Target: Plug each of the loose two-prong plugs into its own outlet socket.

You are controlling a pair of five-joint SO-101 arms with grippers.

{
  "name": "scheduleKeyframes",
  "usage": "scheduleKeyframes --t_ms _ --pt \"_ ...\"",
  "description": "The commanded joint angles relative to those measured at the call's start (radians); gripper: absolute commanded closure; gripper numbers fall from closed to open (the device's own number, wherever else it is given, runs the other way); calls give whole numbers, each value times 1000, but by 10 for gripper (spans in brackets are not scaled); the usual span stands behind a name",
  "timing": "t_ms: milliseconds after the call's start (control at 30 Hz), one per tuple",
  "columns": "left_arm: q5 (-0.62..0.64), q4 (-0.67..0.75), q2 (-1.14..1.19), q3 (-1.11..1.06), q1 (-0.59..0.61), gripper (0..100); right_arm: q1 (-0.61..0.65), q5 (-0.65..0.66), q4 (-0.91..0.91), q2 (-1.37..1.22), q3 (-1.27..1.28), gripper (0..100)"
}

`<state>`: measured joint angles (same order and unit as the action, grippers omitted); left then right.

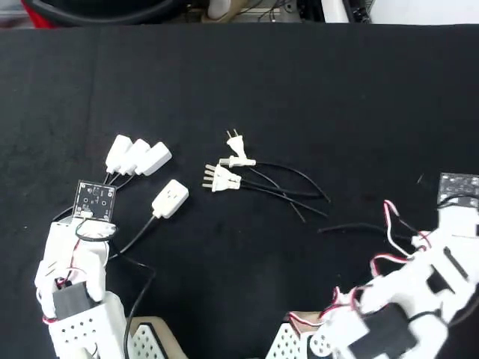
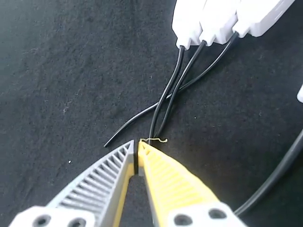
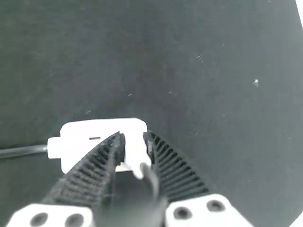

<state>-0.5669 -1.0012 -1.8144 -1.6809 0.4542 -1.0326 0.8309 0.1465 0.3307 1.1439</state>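
Note:
Three white two-prong plugs (image 1: 221, 178), (image 1: 239, 160), (image 1: 234, 139) lie mid-table, their black cords trailing right. Three white outlet sockets (image 1: 136, 156) sit side by side at the left, and a fourth socket (image 1: 170, 198) lies just below them. The left arm (image 1: 75, 269) stands at the lower left. Its gripper (image 2: 138, 144) is shut on nothing, just short of the three sockets' (image 2: 222, 16) black cords (image 2: 170, 90). At the right edge, the right arm (image 1: 441, 262) has its gripper (image 3: 133, 137) shut on a white corded plug body (image 3: 90, 137).
A loose black cord (image 1: 352, 226) runs across the cloth toward the right arm. The black tablecloth (image 1: 299, 82) stretches bare behind the plugs. Red and white wires (image 1: 393, 217) loop off the right arm. The fourth socket's cord (image 2: 279, 170) crosses beside the left gripper.

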Motion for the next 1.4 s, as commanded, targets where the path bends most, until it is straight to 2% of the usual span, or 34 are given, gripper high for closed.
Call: scheduleKeyframes --t_ms 0,300,500,733,867,1033,1167,1300,1367 --pt "0 25 -2 -18 -7 970 -51 -64 -81 -188 -188 985" --pt "0 25 -2 -18 -7 970 -120 -130 -80 -601 -593 982" --pt "0 25 -2 -18 -7 970 -132 -130 -35 -611 -607 967" --pt "-2 25 -2 -18 -7 970 -124 -132 215 -476 -607 667" --pt "-2 25 -2 -18 -7 970 -121 -132 344 -401 -608 590" --pt "-2 25 -2 -18 -5 970 -118 -178 572 -260 -610 606" --pt "-2 25 -2 -18 -2 970 -64 -180 807 -127 -610 640" --pt "-2 25 -2 -18 -2 970 78 -187 1016 -10 -608 687" --pt "-2 25 -2 -18 -4 970 189 -256 1125 35 -608 730"
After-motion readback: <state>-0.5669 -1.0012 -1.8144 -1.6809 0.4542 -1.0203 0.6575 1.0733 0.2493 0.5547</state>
